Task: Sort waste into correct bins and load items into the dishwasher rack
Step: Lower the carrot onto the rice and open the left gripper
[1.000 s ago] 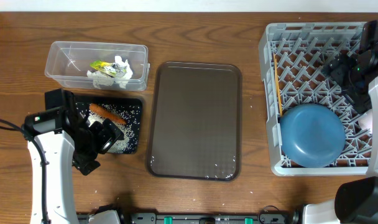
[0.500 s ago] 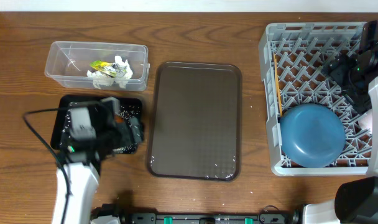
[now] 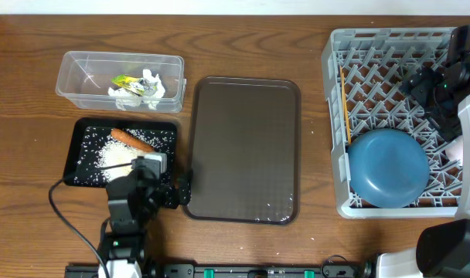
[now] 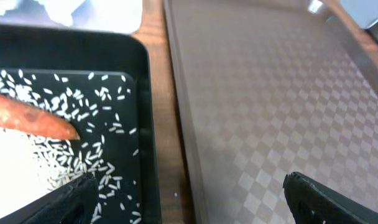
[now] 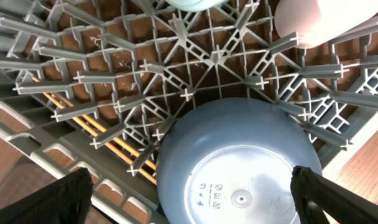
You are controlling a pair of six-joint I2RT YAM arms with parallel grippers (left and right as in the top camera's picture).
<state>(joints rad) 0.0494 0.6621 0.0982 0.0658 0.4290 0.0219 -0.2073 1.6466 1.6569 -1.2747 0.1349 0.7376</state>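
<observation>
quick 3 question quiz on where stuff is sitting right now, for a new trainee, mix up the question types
1. True or false: the small orange carrot lies in the shallow black rectangular tray, beside loose white rice grains.
2. Where is the large round blue dish?
A. on the dark brown serving tray
B. in the large square grey plastic rack
C. on the bare wooden table
3. Fill in: the crumpled white paper and the crinkled yellow-green wrapper sit together in the clear plastic rectangular ____.

Key: 1 true; 2 B; 3 tub.
</observation>
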